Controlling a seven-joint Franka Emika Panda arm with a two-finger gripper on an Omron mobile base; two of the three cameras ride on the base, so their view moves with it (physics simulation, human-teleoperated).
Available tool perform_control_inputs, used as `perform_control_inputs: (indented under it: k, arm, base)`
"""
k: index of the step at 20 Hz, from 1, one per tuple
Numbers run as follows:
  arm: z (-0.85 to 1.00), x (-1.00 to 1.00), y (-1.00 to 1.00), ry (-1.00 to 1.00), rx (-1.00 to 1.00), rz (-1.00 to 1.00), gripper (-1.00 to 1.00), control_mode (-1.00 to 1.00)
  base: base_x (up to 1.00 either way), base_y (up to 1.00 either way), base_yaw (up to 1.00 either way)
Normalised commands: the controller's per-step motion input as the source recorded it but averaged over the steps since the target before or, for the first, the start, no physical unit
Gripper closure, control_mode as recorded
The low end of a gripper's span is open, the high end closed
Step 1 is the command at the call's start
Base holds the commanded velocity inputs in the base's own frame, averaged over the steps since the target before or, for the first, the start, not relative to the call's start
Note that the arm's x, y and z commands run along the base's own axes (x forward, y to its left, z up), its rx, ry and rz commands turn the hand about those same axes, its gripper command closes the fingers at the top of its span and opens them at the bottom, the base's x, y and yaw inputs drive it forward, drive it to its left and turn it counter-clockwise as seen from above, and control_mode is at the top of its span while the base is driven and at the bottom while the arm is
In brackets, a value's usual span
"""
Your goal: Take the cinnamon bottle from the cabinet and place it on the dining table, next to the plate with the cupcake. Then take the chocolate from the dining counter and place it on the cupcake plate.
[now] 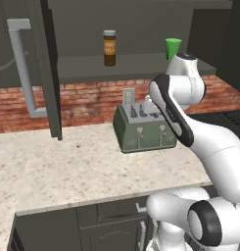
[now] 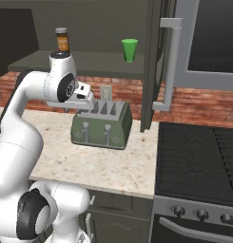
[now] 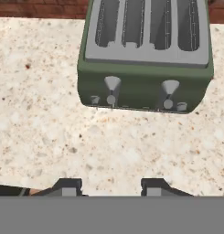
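Fingertips of our gripper [image 3: 111, 186] point down at bare worktop [image 3: 49, 137] with nothing between them; we take the jaws as open, since the hand view shows them well apart. Just beyond sits the green toaster [image 3: 145, 87], near the worktop's back edge against the brick wall [image 1: 87, 100]. We hang here because the reach upward hasn't begun: the cinnamon bottle [image 1: 109, 48] stands upright on the open cabinet [image 1: 116, 66] shelf, well apart from the green cup [image 1: 173, 48] toward the shelf's other end

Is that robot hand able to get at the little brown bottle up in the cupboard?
Probably yes: the cabinet door stands open and the cinnamon bottle is alone at the shelf front, but the gripper points down at bare worktop in front of the toaster.
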Motion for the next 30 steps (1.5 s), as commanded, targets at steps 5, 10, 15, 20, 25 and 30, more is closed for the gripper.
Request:
perform_control_inputs:
  k: [5,10,15,20,25,30]
  arm:
    - [0.07,0.03,0.07,-0.02,-0.04,0.00,-1.00,-1.00]
    - [0.67,0.11,0.60,-0.37,-0.06,-0.16,-1.00,-1.00]
    - [1.00,0.07,0.98,-0.57,-0.02,-0.07,-1.00,-1.00]
    - [0.99,0.31,0.75,-0.27,0.00,-0.07,-1.00,-1.00]
    - [0.74,0.14,0.00,-0.01,0.02,0.02,-1.00,-1.00]
    - [0.01,0.32,-0.20,-0.02,0.00,0.20,-1.00,-1.00]
  base:
    - [0.00,0.00,0.00]
    - [0.00,0.00,0.00]
    - [0.00,0.00,0.00]
    - [0.00,0.00,0.00]
    - [0.00,0.00,0.00]
    - [0.00,0.00,0.00]
